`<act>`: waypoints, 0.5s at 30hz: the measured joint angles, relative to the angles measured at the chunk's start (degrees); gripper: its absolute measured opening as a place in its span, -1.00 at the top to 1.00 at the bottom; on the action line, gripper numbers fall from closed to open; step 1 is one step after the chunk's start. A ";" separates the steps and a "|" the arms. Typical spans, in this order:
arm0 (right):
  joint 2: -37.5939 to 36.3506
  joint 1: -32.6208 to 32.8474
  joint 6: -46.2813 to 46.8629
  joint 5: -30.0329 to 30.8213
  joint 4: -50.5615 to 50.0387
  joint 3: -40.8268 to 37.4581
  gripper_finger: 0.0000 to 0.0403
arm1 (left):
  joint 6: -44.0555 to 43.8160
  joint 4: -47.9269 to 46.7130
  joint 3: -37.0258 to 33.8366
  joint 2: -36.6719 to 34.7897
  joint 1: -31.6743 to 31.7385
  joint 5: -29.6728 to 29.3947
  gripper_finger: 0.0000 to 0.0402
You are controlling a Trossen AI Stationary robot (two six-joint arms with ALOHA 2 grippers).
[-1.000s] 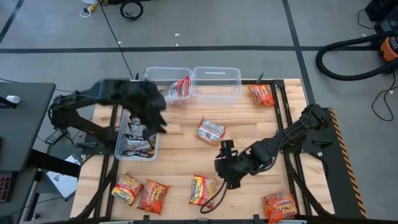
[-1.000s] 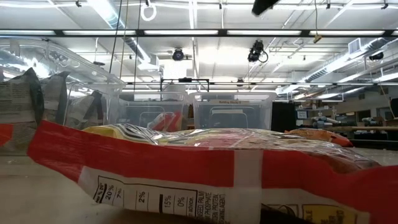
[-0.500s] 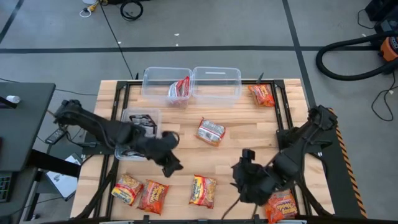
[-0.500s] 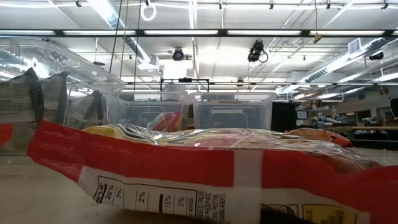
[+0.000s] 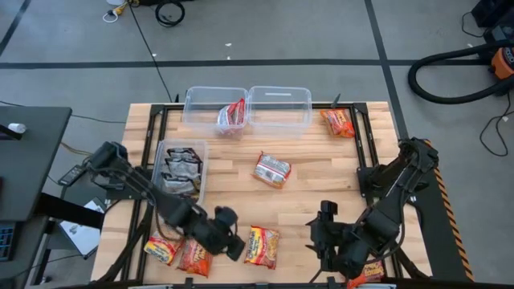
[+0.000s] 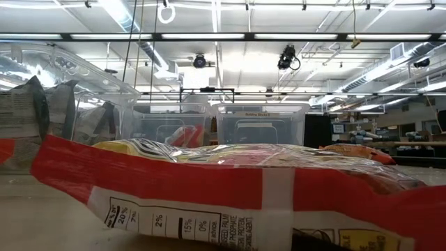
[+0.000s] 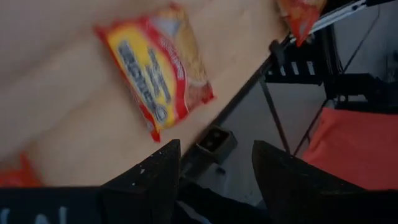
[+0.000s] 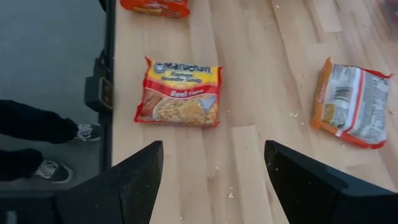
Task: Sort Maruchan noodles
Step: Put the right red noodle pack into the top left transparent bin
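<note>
While both arms are hanging well above the table's near edge, I am reading "Maruchan" on the yellow-and-red packet (image 8: 178, 93) ahead of the right gripper (image 5: 331, 241), whose fingers are standing wide apart and empty. My left gripper (image 5: 227, 235), fingers parted around nothing, is hovering beside that same packet. Silver-black packets (image 5: 181, 171) are filling the left bin (image 5: 158, 149); one orange-red packet (image 5: 234, 115) is sitting in the far bin (image 5: 201, 95).

3 clear bins (image 5: 279, 108); approx 9 noodle pkts (image 5: 272, 169); 2 arms (image 5: 128, 172).
</note>
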 joint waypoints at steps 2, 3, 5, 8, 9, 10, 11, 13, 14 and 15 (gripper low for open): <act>0.00 -0.21 0.00 0.41 0.14 -0.55 -0.41 | -3.79 -0.46 0.98 2.33 -0.86 -0.11 -0.01; 0.00 -0.31 0.00 0.39 0.16 -0.94 -0.41 | -5.25 -0.14 1.07 3.38 -1.05 -0.15 -0.01; 0.00 -0.72 0.16 0.40 0.44 -1.81 -0.41 | -7.89 -0.46 1.05 5.56 -0.94 -0.17 -0.01; 0.00 -1.15 1.42 0.24 0.44 -3.08 -0.41 | -9.37 0.22 1.05 8.33 -0.36 0.13 -0.01; 0.00 -1.20 1.84 -0.02 0.58 -3.40 -0.41 | -9.45 0.67 1.05 9.29 -0.07 0.73 -0.01; 0.00 -1.20 2.23 -0.26 0.55 -3.62 -0.41 | -9.45 1.48 1.05 10.27 0.22 1.52 -0.01; 0.00 -1.17 2.61 -0.47 0.54 -3.78 -0.41 | -9.30 2.02 1.05 11.16 0.45 2.19 -0.01; 0.00 -1.10 3.59 -0.66 0.82 -3.95 -0.41 | -9.24 3.67 1.06 13.18 0.89 3.39 -0.01; 0.02 -1.09 3.89 -0.68 0.87 -4.00 -0.41 | -9.16 5.02 1.07 14.16 1.08 3.97 -0.01; 0.02 -1.09 4.13 -0.69 0.96 -4.02 -0.41 | -9.05 5.49 1.07 15.15 1.20 4.60 -0.01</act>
